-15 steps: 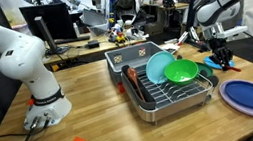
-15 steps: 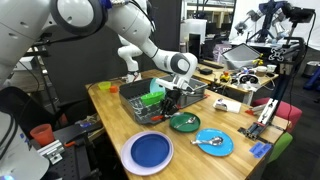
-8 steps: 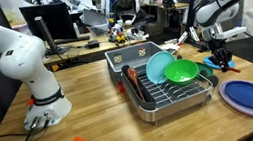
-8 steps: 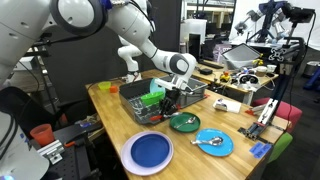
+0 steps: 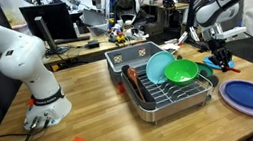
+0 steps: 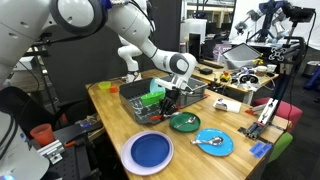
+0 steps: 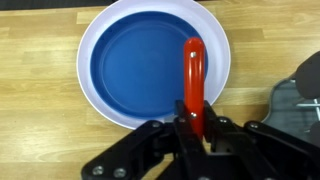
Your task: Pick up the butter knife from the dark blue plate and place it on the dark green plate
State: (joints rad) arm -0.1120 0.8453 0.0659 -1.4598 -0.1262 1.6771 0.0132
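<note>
**Current state.** The butter knife [image 7: 192, 75] is clamped between the fingers of the gripper [image 7: 192, 125]. The jaws are closed near the knife's middle. The red handle projects over the right half of the dark blue plate [image 7: 120, 90]. The wrist view does not show whether the knife tip touches the dark blue plate. In both exterior views the gripper [image 6: 172, 100] hangs above table level, so the knife is judged to be lifted clear.

**Step in hand.** The pick is judged complete. Transfer has not been carried out.

**Target.** In an exterior view the dark green plate [image 6: 184, 122] lies on the wooden table [image 7: 40, 100]. It is near the dark blue plate [image 6: 150, 152] but apart from it, on the side toward the dish rack [image 6: 160, 100].

**Next move.**
1. Keep the jaws closed.
2. Carry the knife away from the dark blue plate until it is over the bowl of the dark green plate.
3. Lower the knife, then release it. The knife is slim and could bounce off the rim.
</note>
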